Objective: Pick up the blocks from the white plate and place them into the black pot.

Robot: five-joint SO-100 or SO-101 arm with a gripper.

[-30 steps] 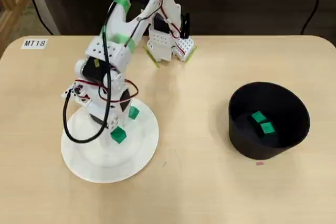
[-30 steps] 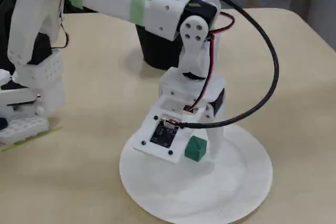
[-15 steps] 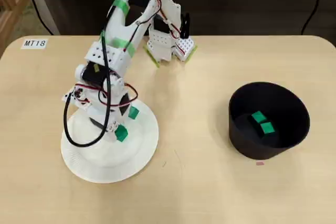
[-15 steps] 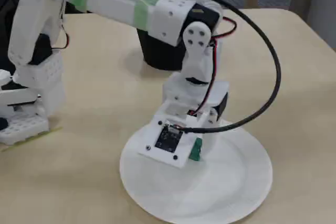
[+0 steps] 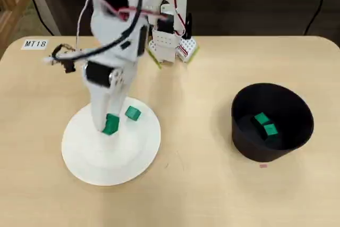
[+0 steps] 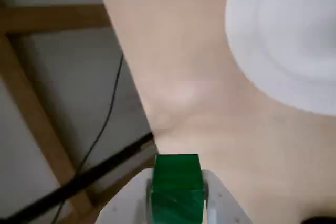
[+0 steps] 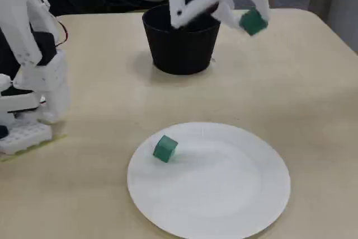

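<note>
One small green cube (image 6: 177,188) clamped between the white gripper's (image 7: 253,19) fingers, arm raised high above the table, another cube (image 7: 165,149) left on the round white plate (image 7: 224,205).

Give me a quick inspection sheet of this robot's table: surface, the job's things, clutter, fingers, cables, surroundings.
Surface: light wooden table, bare between the things.
Job's things: white plate with one green block on it; black pot holding two green blocks.
Clutter: a label reading MT18; a tiny pink speck by the pot.
Fingers: gripper raised off the plate, shut on a fourth block.
Cables: black and red leads looped along the arm.
Surroundings: wooden frame beyond the table edge.
</note>
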